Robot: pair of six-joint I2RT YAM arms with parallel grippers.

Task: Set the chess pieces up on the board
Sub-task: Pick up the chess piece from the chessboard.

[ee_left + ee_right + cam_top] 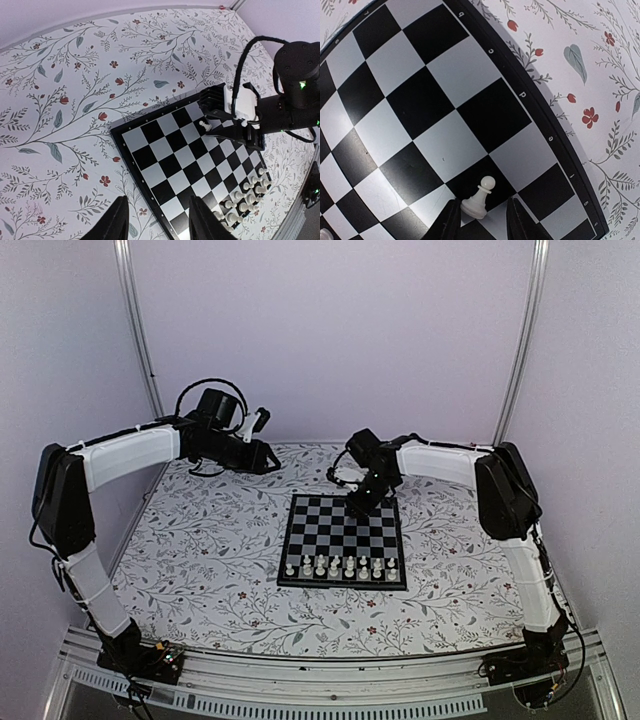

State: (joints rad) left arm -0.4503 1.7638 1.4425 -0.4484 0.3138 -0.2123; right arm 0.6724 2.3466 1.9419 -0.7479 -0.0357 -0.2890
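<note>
The board (344, 528) lies mid-table, with a row of several white chess pieces (340, 566) along its near edge. My right gripper (482, 220) is down over the board's far part, astride a lone white pawn (477, 200). One finger touches the pawn's base and a gap remains at the other, so the jaws are open. In the left wrist view that pawn (203, 124) stands under the right gripper (215, 127). My left gripper (159, 220) hangs open and empty above the table, behind and to the left of the board.
The floral table surface (200, 540) surrounds the board. The back wall and two metal uprights (135, 330) close off the far side. The left arm (130, 455) reaches along the back left, well off the board.
</note>
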